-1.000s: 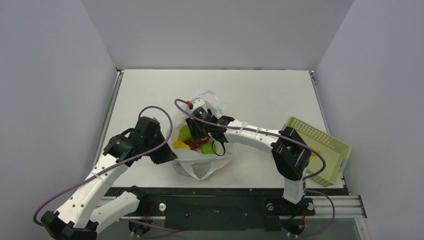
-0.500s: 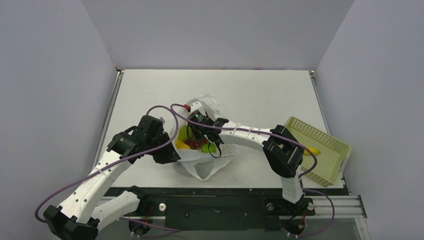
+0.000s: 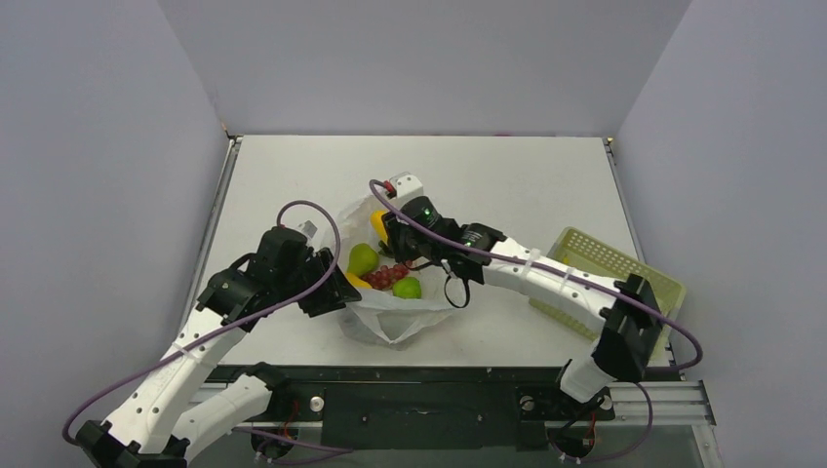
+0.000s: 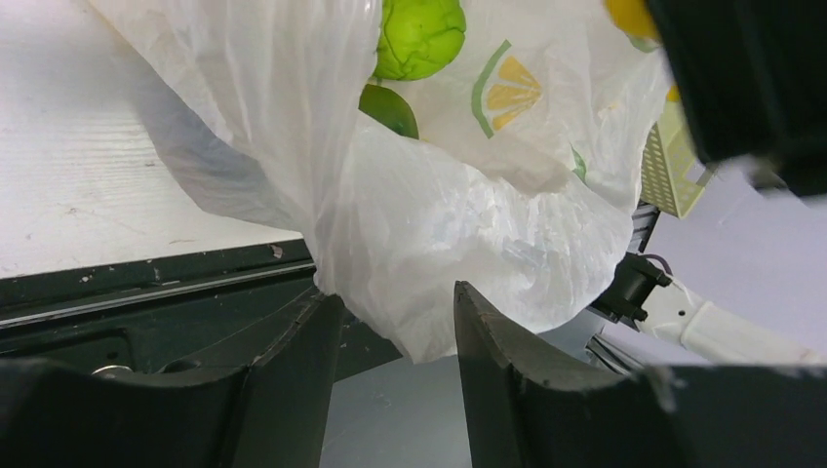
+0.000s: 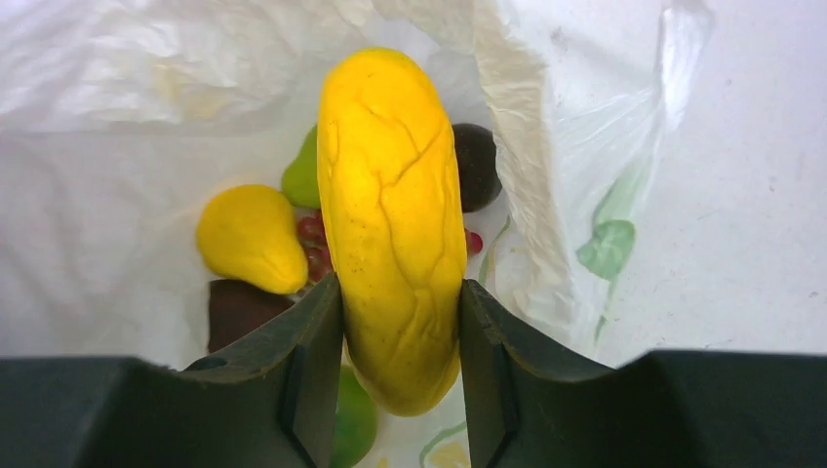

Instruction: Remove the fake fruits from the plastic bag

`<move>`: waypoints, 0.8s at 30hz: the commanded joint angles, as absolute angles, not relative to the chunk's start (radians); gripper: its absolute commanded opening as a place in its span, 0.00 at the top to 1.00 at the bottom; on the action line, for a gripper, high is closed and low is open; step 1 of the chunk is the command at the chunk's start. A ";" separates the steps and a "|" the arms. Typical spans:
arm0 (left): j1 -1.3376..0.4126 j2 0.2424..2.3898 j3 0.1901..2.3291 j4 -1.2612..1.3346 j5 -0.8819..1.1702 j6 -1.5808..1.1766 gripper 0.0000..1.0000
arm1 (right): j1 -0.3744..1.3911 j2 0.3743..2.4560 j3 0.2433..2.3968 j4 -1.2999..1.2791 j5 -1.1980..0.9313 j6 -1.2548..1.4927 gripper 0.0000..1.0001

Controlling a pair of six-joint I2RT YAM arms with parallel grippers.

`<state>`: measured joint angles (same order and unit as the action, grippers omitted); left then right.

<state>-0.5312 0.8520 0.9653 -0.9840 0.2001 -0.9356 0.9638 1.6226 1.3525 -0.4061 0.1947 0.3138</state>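
Presently the right gripper [image 5: 400,286] is clamped on an oblong yellow plastic fruit [image 5: 390,195] with glossy, creased, lumpy skin, one finger flat against each long side; its long axis runs across the fingers, one rounded end pointing out toward the wrist camera's side; the overhead view puts this fruit [image 3: 378,226] at the far side of the open mouth of the thin, crinkly, translucent white plastic bag [image 3: 390,322], which lies on the white table [image 3: 507,185] near its front edge, opened toward the overhead camera. Lying in the bag: smooth green pear [image 3: 363,258]; knobbly red grape bunch [image 3: 388,276]; round green lime [image 3: 408,288]; smooth tapered yellow piece [image 5: 249,239]; dark purple round fruit [image 5: 476,166], seen just beside the held fruit in the right wrist view. The left gripper [image 4: 395,297] stands with jaws apart at the bag's left edge; a loose fold of film hangs in the gap, nothing pinched; a citrus-slice print [image 4: 507,93] shows on the film. A pale yellow-green perforated plastic basket [image 3: 624,261] sits at the table's right edge, well apart from the bag.
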 commanded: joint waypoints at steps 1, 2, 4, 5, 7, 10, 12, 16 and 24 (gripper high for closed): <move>-0.535 0.880 0.958 -0.892 0.201 -0.926 0.59 | 0.976 1.474 1.328 -0.454 0.108 0.310 1.00; -0.535 0.884 0.960 -0.891 0.194 -0.916 0.60 | 0.976 1.454 1.324 -0.459 0.098 0.309 1.00; -0.535 0.897 0.969 -0.903 0.174 -0.896 0.63 | 0.976 1.359 1.311 -0.484 0.104 0.310 1.00; -0.535 0.899 0.971 -0.906 0.165 -0.888 0.64 | 0.974 1.334 1.299 -0.497 0.113 0.316 1.00; -0.535 0.907 0.976 -0.916 0.152 -0.857 0.64 | 0.969 1.252 1.273 -0.514 0.148 0.326 1.00; -0.535 0.917 0.982 -0.923 0.146 -0.828 0.65 | 0.953 1.123 1.240 -0.557 0.276 0.348 1.00; -0.535 0.923 0.987 -0.930 0.141 -0.815 0.65 | 0.921 1.062 1.219 -0.597 0.374 0.378 1.00; -0.533 0.926 1.001 -0.953 0.121 -0.798 0.66 | 0.775 0.977 1.155 -0.702 0.508 0.492 1.00; -0.528 0.940 1.026 -0.968 0.124 -0.764 0.65 | 0.336 0.954 0.970 -0.878 0.545 0.781 1.00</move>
